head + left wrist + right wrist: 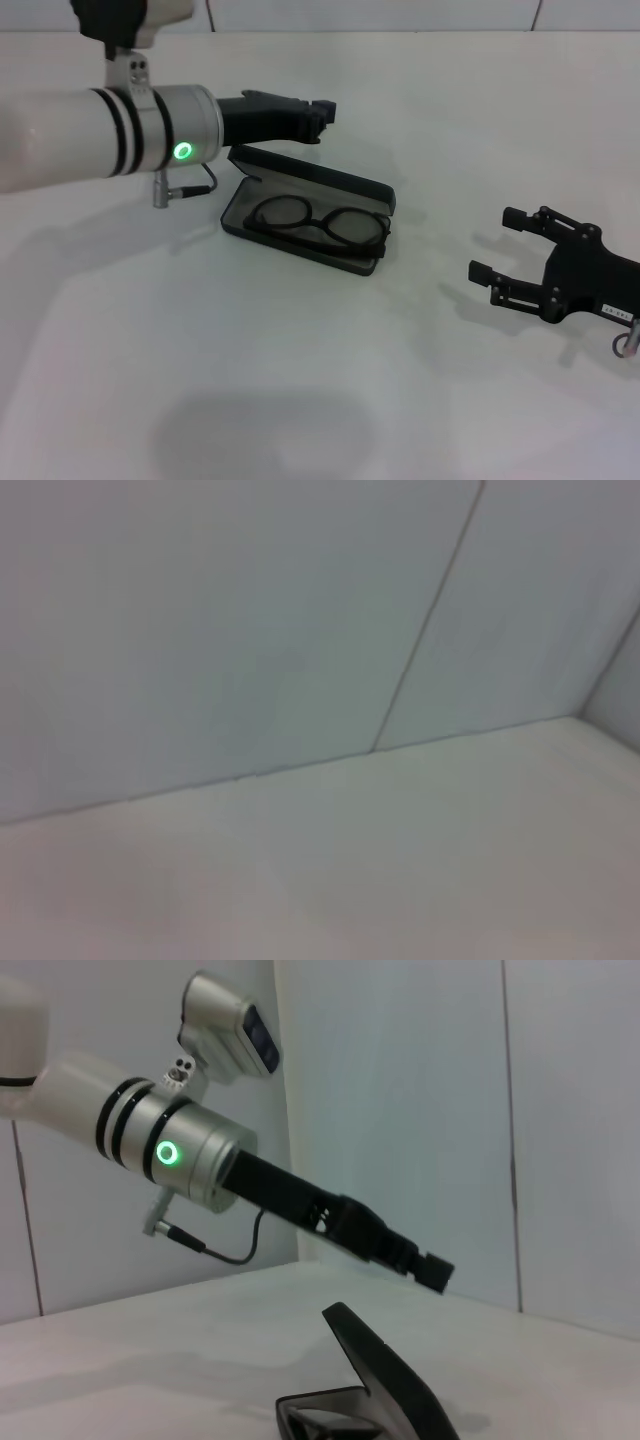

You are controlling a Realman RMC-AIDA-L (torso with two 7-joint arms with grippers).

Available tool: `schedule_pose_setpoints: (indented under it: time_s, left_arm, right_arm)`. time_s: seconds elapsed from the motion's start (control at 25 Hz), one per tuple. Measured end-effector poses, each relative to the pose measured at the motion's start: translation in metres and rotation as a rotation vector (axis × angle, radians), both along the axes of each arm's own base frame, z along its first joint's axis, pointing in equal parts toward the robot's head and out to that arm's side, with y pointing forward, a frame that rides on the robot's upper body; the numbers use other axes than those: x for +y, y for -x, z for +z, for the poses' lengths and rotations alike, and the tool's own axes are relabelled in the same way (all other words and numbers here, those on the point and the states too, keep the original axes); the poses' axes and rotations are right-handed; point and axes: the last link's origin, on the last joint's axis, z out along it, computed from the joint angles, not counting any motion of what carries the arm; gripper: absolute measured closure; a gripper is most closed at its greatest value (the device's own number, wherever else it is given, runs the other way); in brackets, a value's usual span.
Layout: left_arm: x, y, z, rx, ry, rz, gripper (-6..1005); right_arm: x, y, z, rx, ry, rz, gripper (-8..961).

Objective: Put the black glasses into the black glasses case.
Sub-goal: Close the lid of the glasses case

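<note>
While the case lies open a little above the middle of the head view, the glasses rest inside its tray, both lenses flat on the lining and the frame running along the tray's length. Its lid stands tilted up along the far edge, and in the right wrist view the case shows at the bottom centre with that lid raised at a slant. From the upper left of the head view the left arm reaches across, and the left tool hangs just beyond the lid's far left corner, above the worktop; I cannot tell from there whether it touches the lid. In the right wrist view the left tool is clearly above the lid and apart from it, its tip looking narrow, though I cannot tell for sure how the fingers stand. At the right edge of the head view, well apart from the case, the right tool sits low over the worktop with its two fingers spread wide and nothing between them. Only bare wall and worktop appear in the left wrist view.
</note>
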Motion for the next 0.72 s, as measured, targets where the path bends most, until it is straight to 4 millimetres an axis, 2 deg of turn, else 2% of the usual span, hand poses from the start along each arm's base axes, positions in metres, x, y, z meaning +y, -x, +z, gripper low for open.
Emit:
schedule_pose_setpoints:
  time_s: [0.28, 0.72]
  left_arm:
    - [0.001, 0.007, -0.008, 0.01, -0.002, 0.13, 970]
    - [0.004, 0.01, -0.016, 0.045, -0.037, 0.168, 970]
  right_arm:
    - [0.002, 0.0, 0.001, -0.004, -0.014, -0.004, 121]
    - [0.004, -0.001, 0.002, -0.01, -0.032, -0.007, 121]
